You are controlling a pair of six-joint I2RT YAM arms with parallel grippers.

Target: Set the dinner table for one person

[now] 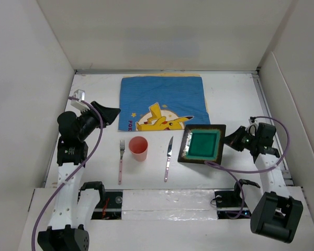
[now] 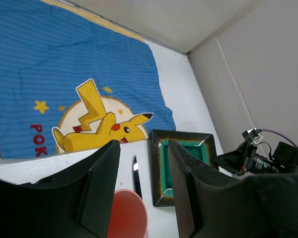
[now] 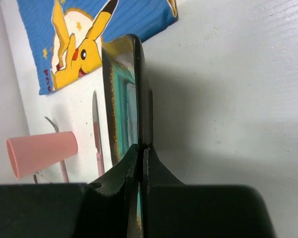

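A square dark plate with a green centre is being lifted off the white dinner table, right of a pink-handled knife, a pink cup and a fork. My right gripper is shut on the plate's right rim; the right wrist view shows the jaws pinched on the rim of the plate. My left gripper is open and empty, above the table left of the blue mat. In the left wrist view the left gripper frames the cup, knife and plate.
The blue cartoon-printed cloth mat lies at the back centre of the table, its front edge just behind the plate's far corner. White walls close in the table on the left, back and right. The cup and knife show in the right wrist view.
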